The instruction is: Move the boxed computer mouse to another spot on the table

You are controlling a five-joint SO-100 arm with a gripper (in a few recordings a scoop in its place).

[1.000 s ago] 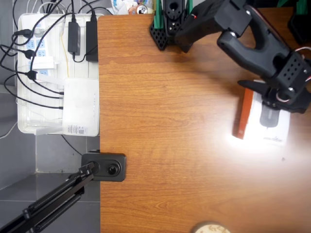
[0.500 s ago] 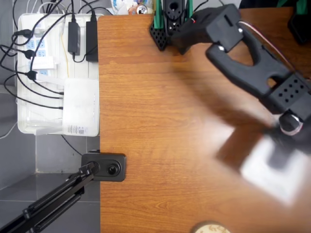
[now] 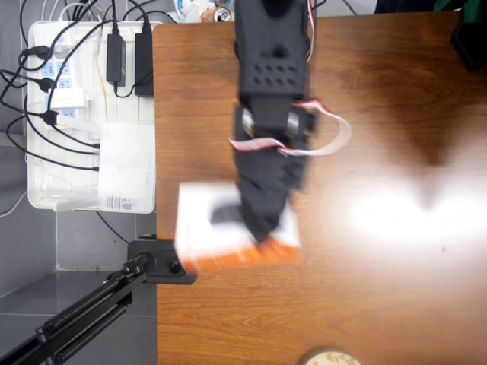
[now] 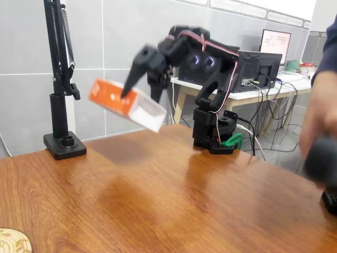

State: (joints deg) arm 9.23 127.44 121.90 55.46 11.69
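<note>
Brown wood-grain table (image 3: 365,304), glossy, with a bright glare patch toward its right side in the overhead view.

One black robot arm, base at the table's far edge, reaching down the picture in the overhead view; a white ribbon cable (image 3: 323,141) loops off its wrist.

One gripper (image 4: 141,74), black, clamped on the boxed computer mouse (image 4: 126,104), fingers above and below it in the fixed view.

One boxed computer mouse, white with an orange side, tilted and held clear above the table in the fixed view. In the overhead view it is blurred and hangs over the table's left part (image 3: 228,224), just above the camera stand.

One white tray (image 3: 42,194), off the table's left edge, carrying power strips, black adapters and several black cables; exact cable count cannot be told. One flat white device (image 3: 128,163) lies in the tray's lower right part.

One black camera stand (image 3: 163,262) clamped at the left table edge, partly covered by the box in the overhead view. One black lamp-style post (image 4: 60,79) stands on a base at the table's far left in the fixed view.

One round pale coaster (image 3: 329,356) at the near table edge.

One blurred person's hand (image 4: 318,126) at the right of the fixed view.
</note>
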